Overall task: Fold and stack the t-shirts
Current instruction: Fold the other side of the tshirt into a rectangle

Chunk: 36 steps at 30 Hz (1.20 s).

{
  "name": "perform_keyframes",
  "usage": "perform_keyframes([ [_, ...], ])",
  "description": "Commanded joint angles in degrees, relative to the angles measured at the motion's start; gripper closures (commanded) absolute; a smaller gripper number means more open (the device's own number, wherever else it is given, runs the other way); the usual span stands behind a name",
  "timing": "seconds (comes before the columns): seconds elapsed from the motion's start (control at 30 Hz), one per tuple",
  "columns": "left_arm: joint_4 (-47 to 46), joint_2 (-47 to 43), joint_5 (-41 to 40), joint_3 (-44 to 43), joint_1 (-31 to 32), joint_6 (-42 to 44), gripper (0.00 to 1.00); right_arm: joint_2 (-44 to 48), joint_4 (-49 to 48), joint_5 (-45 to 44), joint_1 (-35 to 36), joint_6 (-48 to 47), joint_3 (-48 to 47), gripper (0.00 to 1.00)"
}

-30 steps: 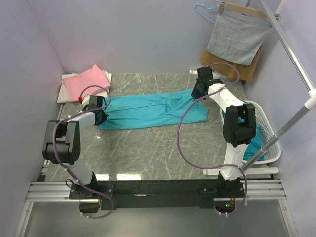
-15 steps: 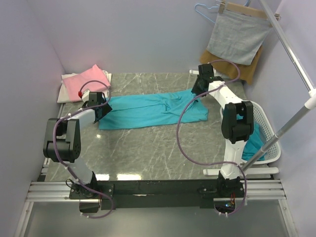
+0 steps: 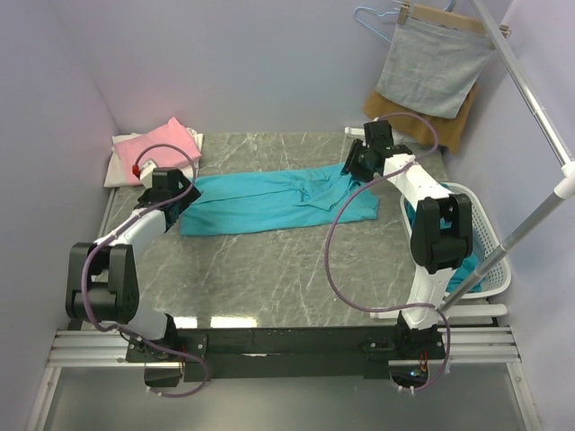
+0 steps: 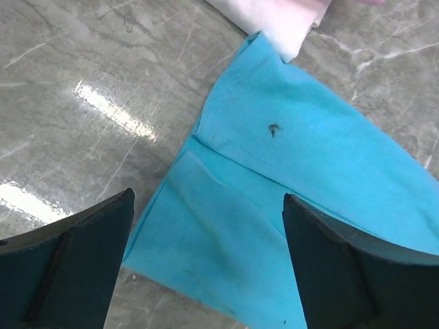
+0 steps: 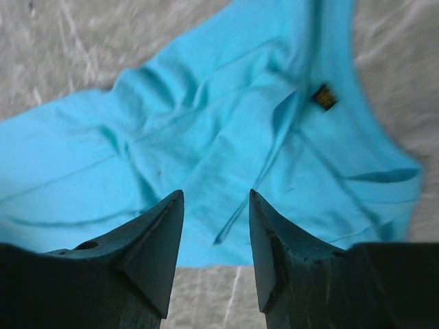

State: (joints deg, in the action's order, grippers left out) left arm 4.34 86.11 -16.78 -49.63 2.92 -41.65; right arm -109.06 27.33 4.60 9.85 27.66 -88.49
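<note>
A teal t-shirt (image 3: 269, 199) lies on the marble table (image 3: 269, 269), folded into a long strip from left to right. My left gripper (image 3: 180, 196) hovers over its left end, open, with only cloth below the fingers. In the left wrist view the left gripper (image 4: 208, 199) is wide apart above the teal t-shirt (image 4: 309, 137). My right gripper (image 3: 352, 166) hangs over the rumpled right end, open and empty. The right wrist view shows the right gripper (image 5: 217, 193) above the teal t-shirt (image 5: 226, 123) and its neck label (image 5: 324, 96). A folded pink t-shirt (image 3: 160, 148) lies on a white one at the back left.
A white basket (image 3: 492, 241) with teal cloth in it stands at the right edge. A grey cloth on a hanger (image 3: 436, 67) and a brown cloth hang at the back right. A slanted metal pole (image 3: 530, 224) crosses the right side.
Both grippers have opened and let go of the teal t-shirt's ends. The left one has risen, the right one has shifted slightly over the right end.
</note>
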Motion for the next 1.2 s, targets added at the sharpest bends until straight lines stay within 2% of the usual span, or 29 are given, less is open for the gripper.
perform_keyframes([
  [0.0,-0.3,-3.13,1.22,1.37,-0.02,-0.36,0.06,-1.33,1.23,7.61,1.75,2.13,1.83,0.51],
  [0.43,0.06,-4.46,2.19,2.6,-0.02,-0.01,0.05,-4.23,-0.61,9.9,2.55,4.07,6.66,0.52],
  [0.83,0.76,-2.87,1.75,1.81,-0.02,0.69,0.05,-7.31,-0.7,10.25,2.9,4.42,5.17,0.55],
  [0.93,0.85,-2.52,1.66,1.55,-0.02,0.87,0.05,-8.36,-1.67,10.6,2.98,4.42,4.91,0.67],
  [0.97,0.76,-2.43,1.66,1.64,-0.02,0.95,0.05,-8.63,-1.41,10.87,2.9,4.33,4.64,0.76],
  [1.03,0.85,-2.17,1.66,1.46,-0.02,1.04,0.05,-8.89,-1.49,11.22,2.98,4.24,4.11,0.84],
  [1.07,0.76,-2.0,1.66,1.29,-0.02,1.04,0.05,-8.72,-2.1,11.31,2.9,4.33,4.29,0.92],
  [1.17,0.85,-1.64,1.66,1.11,-0.02,1.04,0.05,-7.49,-3.68,11.83,2.9,4.16,4.73,1.0],
])
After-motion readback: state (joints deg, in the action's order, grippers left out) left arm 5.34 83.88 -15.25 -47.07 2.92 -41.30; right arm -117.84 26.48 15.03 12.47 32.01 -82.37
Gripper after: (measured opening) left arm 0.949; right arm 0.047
